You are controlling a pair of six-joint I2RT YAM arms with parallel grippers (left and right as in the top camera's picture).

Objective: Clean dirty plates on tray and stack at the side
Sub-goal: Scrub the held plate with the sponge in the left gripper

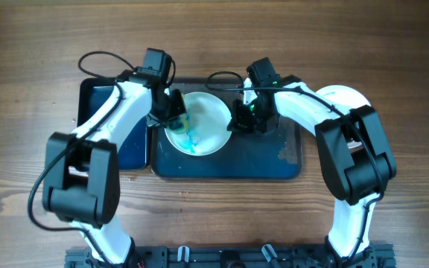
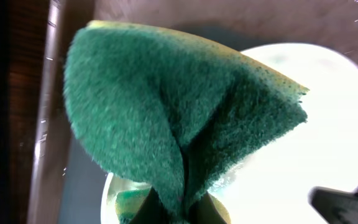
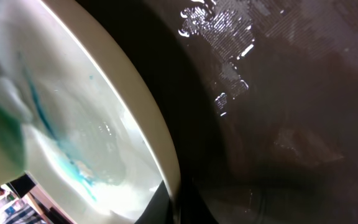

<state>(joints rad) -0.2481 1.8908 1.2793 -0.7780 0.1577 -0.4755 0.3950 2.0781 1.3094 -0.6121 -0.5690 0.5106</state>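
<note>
One white plate (image 1: 207, 123) with blue streaks on its near left side is held tilted over the dark tray (image 1: 274, 160). My left gripper (image 1: 176, 112) is shut on a folded green sponge (image 2: 166, 106), which rests against the plate's left part (image 2: 334, 112). My right gripper (image 1: 238, 119) is shut on the plate's right rim. The right wrist view shows the rim between the fingers (image 3: 176, 202), the blue smear on the plate (image 3: 73, 162), and the wet tray floor (image 3: 278, 93). Another white plate shows at the right, under my right arm.
A smaller dark tub (image 1: 99, 100) stands against the tray's left side, under my left arm. Wooden table (image 1: 393, 59) surrounds both. Water patches lie on the tray's right part (image 1: 285, 149).
</note>
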